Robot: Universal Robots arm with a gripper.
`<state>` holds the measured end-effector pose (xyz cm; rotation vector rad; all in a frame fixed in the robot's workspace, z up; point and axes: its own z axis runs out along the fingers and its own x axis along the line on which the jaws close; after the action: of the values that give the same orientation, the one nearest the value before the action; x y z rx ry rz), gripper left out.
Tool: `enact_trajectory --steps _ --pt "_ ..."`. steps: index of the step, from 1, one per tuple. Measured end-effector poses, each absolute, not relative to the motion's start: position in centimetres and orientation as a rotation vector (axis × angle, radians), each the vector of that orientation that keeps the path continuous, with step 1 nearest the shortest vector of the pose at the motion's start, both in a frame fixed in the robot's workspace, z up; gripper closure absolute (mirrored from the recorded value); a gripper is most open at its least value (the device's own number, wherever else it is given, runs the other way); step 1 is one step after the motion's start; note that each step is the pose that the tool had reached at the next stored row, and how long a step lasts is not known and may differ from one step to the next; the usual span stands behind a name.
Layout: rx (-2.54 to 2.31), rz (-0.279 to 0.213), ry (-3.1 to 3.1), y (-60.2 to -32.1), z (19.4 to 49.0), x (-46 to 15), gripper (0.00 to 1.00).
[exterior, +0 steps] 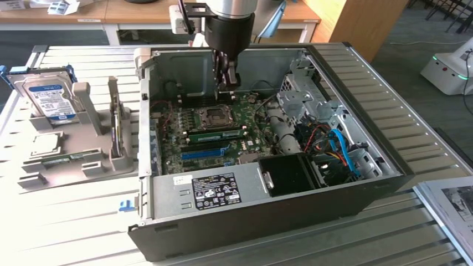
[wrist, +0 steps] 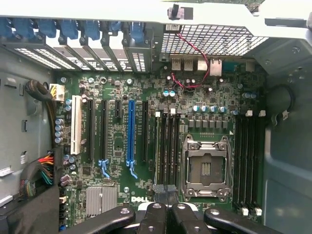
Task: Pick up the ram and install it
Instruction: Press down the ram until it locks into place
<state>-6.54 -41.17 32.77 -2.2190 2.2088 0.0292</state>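
Gripper [exterior: 230,83] is hanging inside the open computer case [exterior: 384,160], over the motherboard [exterior: 194,124], near the CPU socket [exterior: 216,114]; jaws are closing fully, gripping nothing. Ram [exterior: 216,133], green with a white sticker, is lying in a slot just beside the socket, apparently seated, though the angle is making that uncertain. Blue slot [exterior: 202,153] is sitting nearer the power supply [exterior: 214,188]. Hard drive [exterior: 49,100] is standing in a grey holder [exterior: 81,160] on the worktop [exterior: 74,221].
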Motion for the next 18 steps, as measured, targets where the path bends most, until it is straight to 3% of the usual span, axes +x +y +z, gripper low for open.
enact_trajectory --steps 18 --pt "-2.184 0.029 2.243 -41.17 32.78 -6.54 0.90"
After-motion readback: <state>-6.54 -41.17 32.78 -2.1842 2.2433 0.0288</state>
